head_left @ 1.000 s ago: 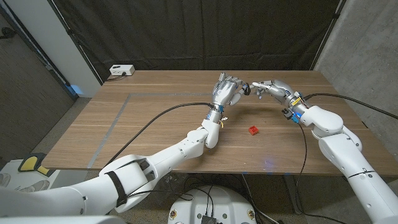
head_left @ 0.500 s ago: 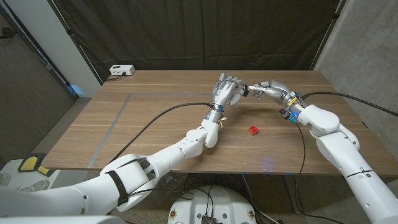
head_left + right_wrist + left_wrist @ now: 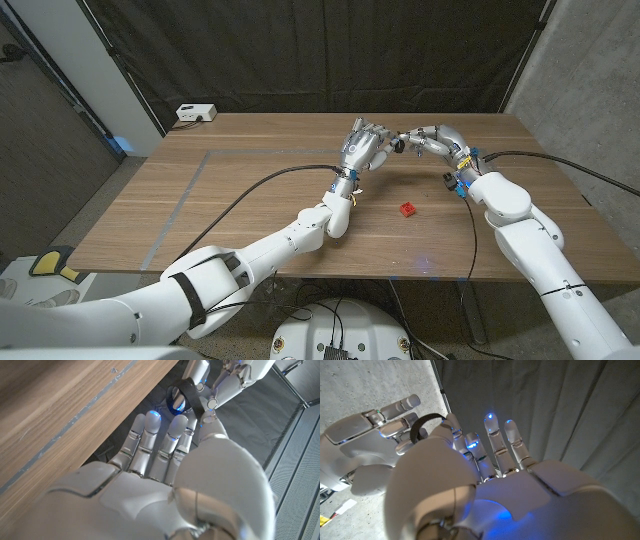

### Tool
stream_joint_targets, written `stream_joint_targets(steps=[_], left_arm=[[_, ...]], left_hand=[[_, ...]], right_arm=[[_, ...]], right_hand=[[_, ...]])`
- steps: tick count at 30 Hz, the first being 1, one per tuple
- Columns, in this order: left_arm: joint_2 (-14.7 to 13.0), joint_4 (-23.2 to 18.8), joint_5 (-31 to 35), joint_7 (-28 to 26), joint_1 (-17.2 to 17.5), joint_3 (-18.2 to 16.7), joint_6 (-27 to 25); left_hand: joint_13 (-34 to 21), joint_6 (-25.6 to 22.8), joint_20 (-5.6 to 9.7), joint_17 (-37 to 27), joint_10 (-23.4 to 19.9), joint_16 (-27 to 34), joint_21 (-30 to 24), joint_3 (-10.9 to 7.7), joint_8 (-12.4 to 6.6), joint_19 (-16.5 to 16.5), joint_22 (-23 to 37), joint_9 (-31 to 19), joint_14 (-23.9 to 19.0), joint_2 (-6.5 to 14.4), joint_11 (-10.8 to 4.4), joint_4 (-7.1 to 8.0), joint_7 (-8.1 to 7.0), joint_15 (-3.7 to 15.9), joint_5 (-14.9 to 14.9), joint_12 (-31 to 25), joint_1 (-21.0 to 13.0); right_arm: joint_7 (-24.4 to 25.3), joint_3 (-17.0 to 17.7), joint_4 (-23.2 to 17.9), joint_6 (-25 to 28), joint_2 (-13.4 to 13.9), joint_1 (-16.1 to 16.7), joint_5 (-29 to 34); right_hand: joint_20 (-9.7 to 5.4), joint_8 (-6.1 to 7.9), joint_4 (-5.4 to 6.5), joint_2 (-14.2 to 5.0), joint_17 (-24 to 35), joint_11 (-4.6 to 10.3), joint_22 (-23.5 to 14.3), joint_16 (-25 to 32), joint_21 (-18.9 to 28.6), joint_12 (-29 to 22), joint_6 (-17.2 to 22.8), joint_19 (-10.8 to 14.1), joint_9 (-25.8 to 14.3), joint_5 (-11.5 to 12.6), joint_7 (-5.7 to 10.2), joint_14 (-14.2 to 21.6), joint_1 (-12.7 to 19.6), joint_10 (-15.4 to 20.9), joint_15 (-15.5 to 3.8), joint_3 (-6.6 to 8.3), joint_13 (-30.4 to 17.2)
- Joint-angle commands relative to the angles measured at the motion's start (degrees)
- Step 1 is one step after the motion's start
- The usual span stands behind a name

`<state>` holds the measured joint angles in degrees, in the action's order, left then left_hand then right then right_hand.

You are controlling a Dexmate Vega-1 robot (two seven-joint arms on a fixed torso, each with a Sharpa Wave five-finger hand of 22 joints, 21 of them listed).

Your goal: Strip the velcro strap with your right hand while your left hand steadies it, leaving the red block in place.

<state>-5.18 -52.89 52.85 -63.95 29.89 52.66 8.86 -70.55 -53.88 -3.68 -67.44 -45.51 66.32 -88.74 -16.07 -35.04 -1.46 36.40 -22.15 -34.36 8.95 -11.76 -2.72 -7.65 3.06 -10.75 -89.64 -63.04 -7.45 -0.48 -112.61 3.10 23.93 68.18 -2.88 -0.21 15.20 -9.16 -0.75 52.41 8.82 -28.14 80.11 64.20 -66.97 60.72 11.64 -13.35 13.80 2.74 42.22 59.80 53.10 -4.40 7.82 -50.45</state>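
Your left robot hand (image 3: 366, 146) holds the velcro strap (image 3: 189, 393) raised over the desk (image 3: 230, 210); your right robot hand (image 3: 425, 139) pinches its end. Strap still looped, stripping remains. Red block (image 3: 407, 210) sits undisturbed.

bare counter (image 3: 200, 190) open on the left, red block (image 3: 408, 210) near centre, black cable (image 3: 265, 185) across the middle, white box (image 3: 196, 113) far left corner
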Motion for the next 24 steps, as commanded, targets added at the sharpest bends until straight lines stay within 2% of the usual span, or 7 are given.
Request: stream_joint_targets(steps=[1,5,7,10,17,22,24], left_arm=[[0.71,0.97,1.15,-0.05,-0.14,-1.3,1.4],[1.12,1.58,1.44,-0.05,-0.29,-1.62,1.65],[1.45,1.9,1.83,-0.05,-0.25,-2.06,1.72],[1.99,2.64,2.3,-0.05,-0.3,-2.76,2.19],[2.76,4.21,2.93,-0.05,-0.62,-3.6,2.7],[2.85,5.05,2.12,-0.05,-1.11,-3.2,2.83],[2.72,5.24,1.1,-0.01,-1.45,-2.56,2.78]], left_hand=[[-0.21,-1.78,-0.05,-0.29,-0.01,0.1,0.08,-0.36,-0.51,0.49,0.13,-0.83,0.08,0.52,-0.4,-0.7,0.12,9.17,-0.18,0.08,-0.74],[-0.21,-1.73,-0.15,-0.37,-0.02,0.06,0.07,-0.43,-0.51,0.46,0.07,-0.91,0.08,0.57,-0.4,-0.75,0.22,9.18,-0.2,0.06,-0.81],[-0.21,-1.76,-0.12,-0.42,-0.02,0.06,0.0,-0.46,-0.5,0.48,0.15,-0.88,0.08,0.59,-0.4,-0.76,0.26,9.17,-0.2,0.06,-0.83],[-0.21,-1.86,-0.08,-0.31,-0.02,-0.07,0.0,-0.44,-0.49,0.5,0.12,-0.86,0.15,0.55,-0.4,-0.77,0.21,9.17,-0.19,0.06,-0.81],[-0.21,-1.82,-0.15,-0.26,-0.05,-0.2,0.02,-0.45,-0.47,0.46,0.12,-0.9,0.22,0.56,-0.41,-0.76,0.36,9.16,-0.17,0.05,-0.77],[-0.21,-1.91,-0.11,-0.29,-0.06,-0.09,-0.01,-0.41,-0.59,0.49,0.11,-1.06,0.09,0.53,-0.41,-0.81,0.42,9.15,-0.14,0.05,-0.78],[-0.2,-2.04,-0.07,-0.17,-0.15,-0.08,0.0,-0.38,-0.58,0.5,-0.01,-0.98,0.05,0.5,-0.41,-0.9,0.57,9.17,-0.13,0.04,-0.85]], right_arm=[[2.68,-1.28,-0.73,1.15,-0.57,-0.23,2.51],[3.47,-1.59,-0.87,1.27,-0.51,-0.28,3.54],[3.27,-1.63,-0.46,0.53,-0.51,-0.45,3.3],[3.42,-1.55,0.44,-1.05,-1.08,-0.72,2.47],[3.39,-1.55,4.47,-7.36,-2.22,-1.66,0.01],[2.36,-2.23,6.93,-10.67,-1.3,-2.83,-0.64],[2.33,-2.63,8.02,-12.41,-0.94,-3.32,-0.43]], right_hand=[[-0.15,0.57,-0.02,0.22,0.29,0.66,-0.02,0.42,1.02,-1.4,1.36,-0.29,-0.46,0.76,0.17,0.44,1.77,1.1,-8.0,-0.39,-1.33],[-0.39,0.99,0.11,0.34,1.08,0.92,0.14,1.12,2.1,-2.89,2.46,-0.05,-0.89,1.16,0.35,0.88,3.14,2.15,-8.04,-0.58,-2.86],[-0.55,1.81,0.27,0.31,1.73,1.06,0.29,1.57,2.86,-4.63,4.45,0.05,-1.17,1.4,0.47,1.31,3.98,3.24,-8.04,-0.71,-4.95],[-1.22,3.06,-0.04,-1.15,3.08,0.95,0.43,1.88,4.3,-7.03,7.31,0.0,-1.59,1.71,0.56,2.0,7.08,5.14,-8.05,0.29,-7.81],[-2.29,3.0,0.64,-2.31,7.47,0.65,0.47,1.9,7.34,-7.75,9.36,0.3,-0.44,1.26,-0.31,3.81,8.7,6.59,-7.96,0.83,-8.72],[-2.01,2.84,0.42,-3.59,9.98,-0.03,0.3,1.64,9.41,-7.94,9.38,0.13,-0.38,0.68,-1.38,4.42,10.32,6.63,-7.97,1.93,-9.45],[-1.77,2.83,0.36,-3.93,11.09,-0.11,0.18,0.81,10.83,-7.14,9.24,-0.31,-0.54,-0.59,-1.97,4.6,10.8,6.85,-7.97,2.56,-8.43]])
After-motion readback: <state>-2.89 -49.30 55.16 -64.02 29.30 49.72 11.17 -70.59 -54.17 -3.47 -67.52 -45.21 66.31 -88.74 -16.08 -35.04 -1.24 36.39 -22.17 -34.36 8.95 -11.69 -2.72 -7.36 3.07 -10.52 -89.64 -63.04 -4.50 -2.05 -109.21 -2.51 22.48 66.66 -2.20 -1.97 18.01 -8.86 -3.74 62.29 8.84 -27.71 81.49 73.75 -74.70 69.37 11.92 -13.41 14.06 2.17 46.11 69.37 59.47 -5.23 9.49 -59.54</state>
